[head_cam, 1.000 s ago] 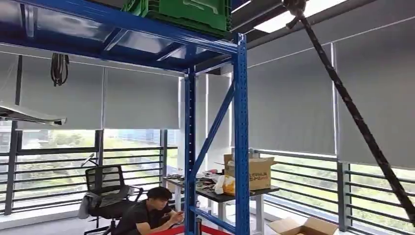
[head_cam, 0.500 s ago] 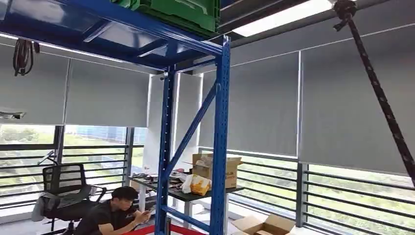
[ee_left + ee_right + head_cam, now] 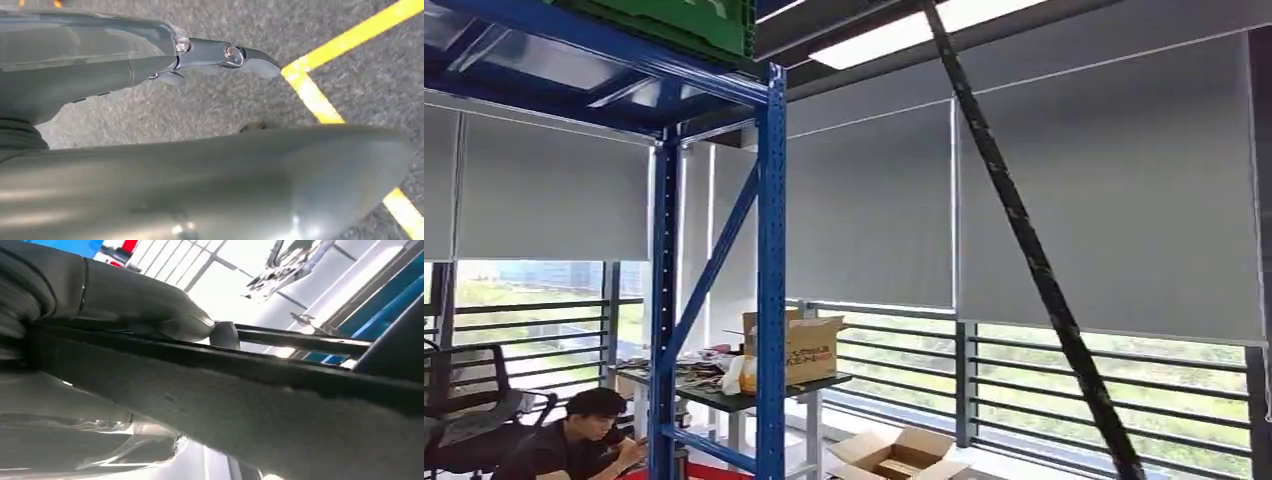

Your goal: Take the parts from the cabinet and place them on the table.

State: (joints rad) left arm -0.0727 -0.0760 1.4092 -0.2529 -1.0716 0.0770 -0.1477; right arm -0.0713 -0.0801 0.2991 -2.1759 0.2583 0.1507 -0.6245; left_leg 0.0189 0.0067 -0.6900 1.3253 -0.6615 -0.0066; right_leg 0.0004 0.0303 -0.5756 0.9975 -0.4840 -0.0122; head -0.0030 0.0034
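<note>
— Any writing you can make out?

— There is dark print on the side of the brown cardboard box standing on the dark-topped table behind the blue steel rack, but it is too small and blurred to read.

— Anything on the green plastic crate on top of the rack?

— No lettering shows there.

— And the yellow painted lines on the grey floor?

— Plain stripes; they carry no words or numbers.
</note>
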